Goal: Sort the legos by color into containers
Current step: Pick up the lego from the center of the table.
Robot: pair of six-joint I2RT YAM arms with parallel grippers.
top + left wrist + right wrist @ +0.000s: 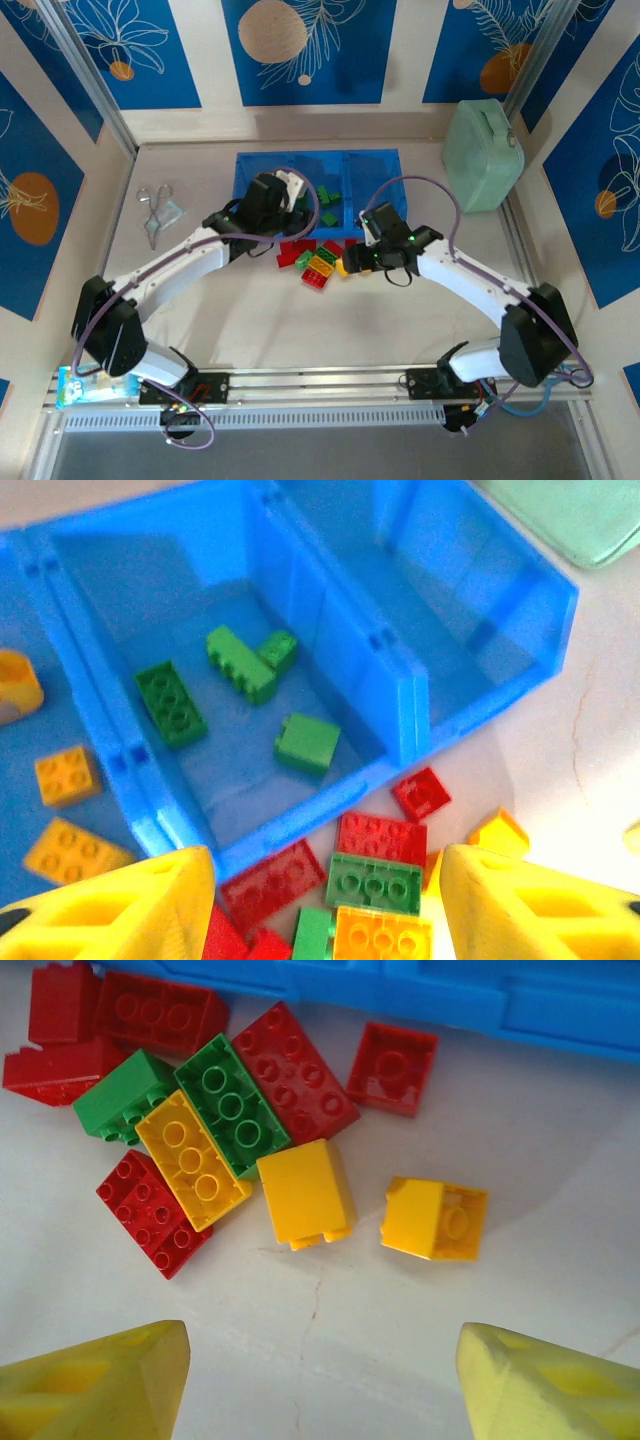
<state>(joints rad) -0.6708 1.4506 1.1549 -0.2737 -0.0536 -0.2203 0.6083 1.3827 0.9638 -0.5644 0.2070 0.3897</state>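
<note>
The blue tray point(372, 165) lies at the back of the table. Its middle compartment point(230, 780) holds four green legos point(170, 702), and yellow ones point(65, 775) lie in the compartment to the left. A loose pile of red point(295, 1072), green point(232, 1107) and yellow legos point(305, 1192) sits on the table just in front of the tray, also seen as the pile point(318, 262) from above. My left gripper point(325, 910) hangs open above the tray's near wall and the pile, holding nothing. Beside the pile's right end, my right gripper point(320, 1380) is open over bare table, short of two yellow bricks point(435, 1218).
A mint green handled case point(483, 155) stands at the back right, next to the tray. Scissors point(153, 210) lie at the left of the table. The two arms meet near the middle, either side of the pile.
</note>
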